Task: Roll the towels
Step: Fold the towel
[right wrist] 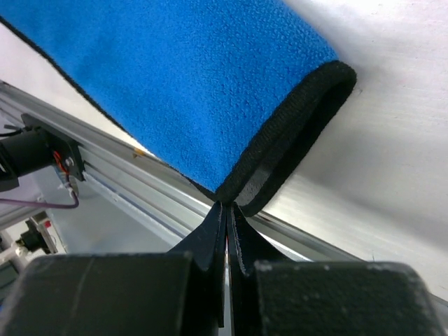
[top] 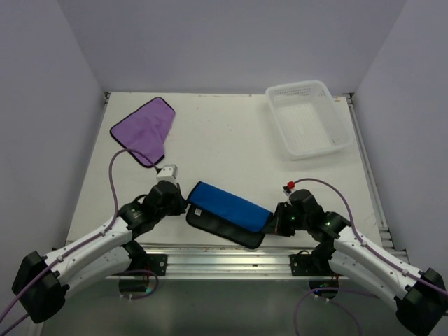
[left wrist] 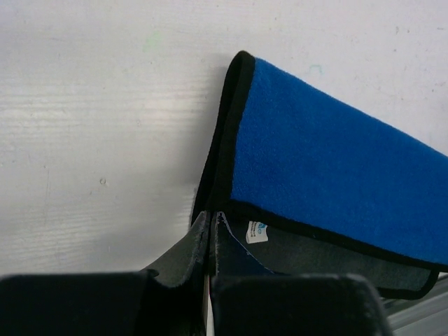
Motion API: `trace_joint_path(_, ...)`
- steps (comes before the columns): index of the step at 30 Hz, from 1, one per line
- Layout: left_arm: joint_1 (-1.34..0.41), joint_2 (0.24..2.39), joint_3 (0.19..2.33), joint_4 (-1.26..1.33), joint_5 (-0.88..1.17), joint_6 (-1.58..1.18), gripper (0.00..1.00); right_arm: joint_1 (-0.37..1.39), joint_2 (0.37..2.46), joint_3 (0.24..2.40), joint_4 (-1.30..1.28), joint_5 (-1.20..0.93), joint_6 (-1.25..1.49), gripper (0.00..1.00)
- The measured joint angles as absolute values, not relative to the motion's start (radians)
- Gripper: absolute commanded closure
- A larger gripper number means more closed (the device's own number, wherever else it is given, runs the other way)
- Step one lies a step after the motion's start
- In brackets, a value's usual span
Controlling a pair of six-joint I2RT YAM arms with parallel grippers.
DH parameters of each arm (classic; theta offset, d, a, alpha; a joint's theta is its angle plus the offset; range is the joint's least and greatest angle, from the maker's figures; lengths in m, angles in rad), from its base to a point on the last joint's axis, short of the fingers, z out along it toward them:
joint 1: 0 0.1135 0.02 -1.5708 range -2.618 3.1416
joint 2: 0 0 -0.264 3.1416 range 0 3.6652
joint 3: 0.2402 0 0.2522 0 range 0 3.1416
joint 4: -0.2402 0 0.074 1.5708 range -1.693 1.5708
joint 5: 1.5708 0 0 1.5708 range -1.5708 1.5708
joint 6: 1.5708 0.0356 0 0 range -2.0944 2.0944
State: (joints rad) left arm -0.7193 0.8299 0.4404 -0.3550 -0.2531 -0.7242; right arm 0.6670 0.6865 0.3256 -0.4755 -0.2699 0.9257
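Observation:
The blue towel point(top: 231, 206), black-hemmed with a dark underside, lies folded over itself near the table's front edge, between the two arms. My left gripper point(top: 183, 208) is shut on its left near corner; in the left wrist view the towel point(left wrist: 329, 175) rises from my gripper point(left wrist: 212, 218) with a white label showing. My right gripper point(top: 274, 222) is shut on its right near corner; in the right wrist view the towel point(right wrist: 189, 84) folds up from my gripper point(right wrist: 228, 206). The purple towel point(top: 143, 129) lies flat at the back left.
A white perforated basket point(top: 309, 117) stands at the back right. The aluminium rail point(top: 224, 250) runs along the table's front edge, just below the blue towel. Grey walls enclose the table on three sides.

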Motion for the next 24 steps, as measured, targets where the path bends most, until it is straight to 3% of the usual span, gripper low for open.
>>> trace_joint_path(24, -0.719, 0.774, 0.373, -0.391, -0.189, -0.796, 1.0, 0.667, 0.686, 0.318, -0.496, -0.419, 0.87, 1.0)
